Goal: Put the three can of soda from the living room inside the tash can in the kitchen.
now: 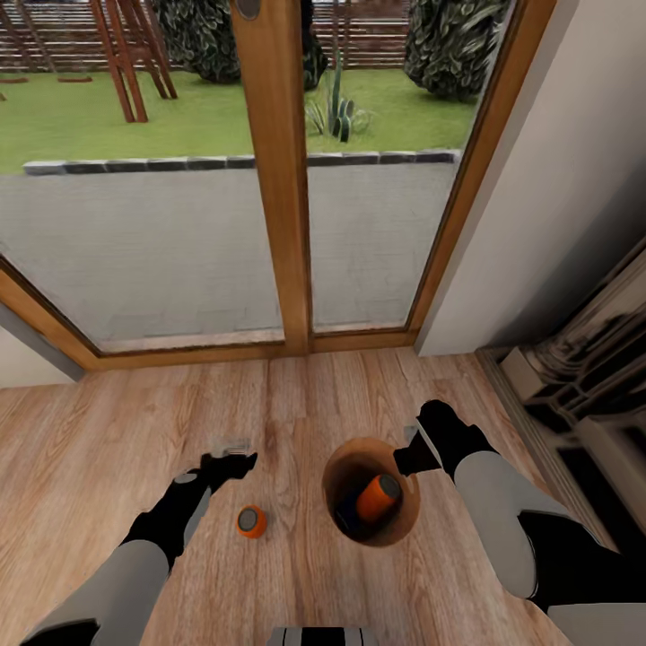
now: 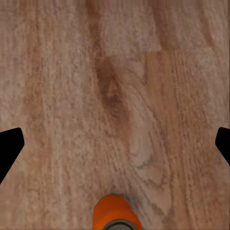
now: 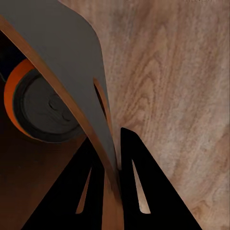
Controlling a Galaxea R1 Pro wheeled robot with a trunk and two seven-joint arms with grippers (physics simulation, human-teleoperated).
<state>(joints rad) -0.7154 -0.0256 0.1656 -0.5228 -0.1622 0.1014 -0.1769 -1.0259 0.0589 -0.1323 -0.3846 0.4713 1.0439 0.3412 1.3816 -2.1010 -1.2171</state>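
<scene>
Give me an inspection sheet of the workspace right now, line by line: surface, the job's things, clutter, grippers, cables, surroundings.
Surface: wood floor, pale planks, bare around the items.
Job's things: trash can upright on the floor, holding one orange can lying tilted, and something dark beside it that may be the blue can. A second orange can stands on the floor outside, left of the bin.
Clutter: nothing seen.
Grippers: left gripper open and empty above the floor, just beyond the loose can. Right gripper shut on the trash can's rim, one finger inside, one outside, by the slot handle.
Cables: nothing seen.
Surroundings: wood-framed glass doors ahead with a garden behind; a carved fireplace surround at right.
</scene>
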